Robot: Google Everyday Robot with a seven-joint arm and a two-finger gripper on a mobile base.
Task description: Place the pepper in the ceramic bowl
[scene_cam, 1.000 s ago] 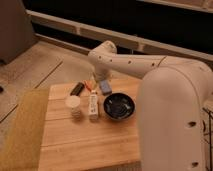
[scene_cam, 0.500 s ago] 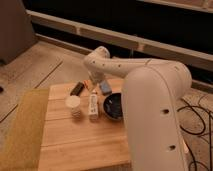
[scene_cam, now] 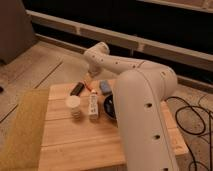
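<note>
Wooden table: hand near far edge; ceramic bowl half-hidden behind arm.

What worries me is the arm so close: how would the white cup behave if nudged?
The cup stands upright and looks small, so probably light, apt to slide or tip. Its ribbed wall suggests thin stuff, perhaps crushable. Being round, it might roll once down. The gripper hangs behind it, near the far edge of the table.

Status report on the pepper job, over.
Gripper open, well above table at its far edge. Pepper on the table beside it, not in bowl. Arm hides most of bowl.
</note>
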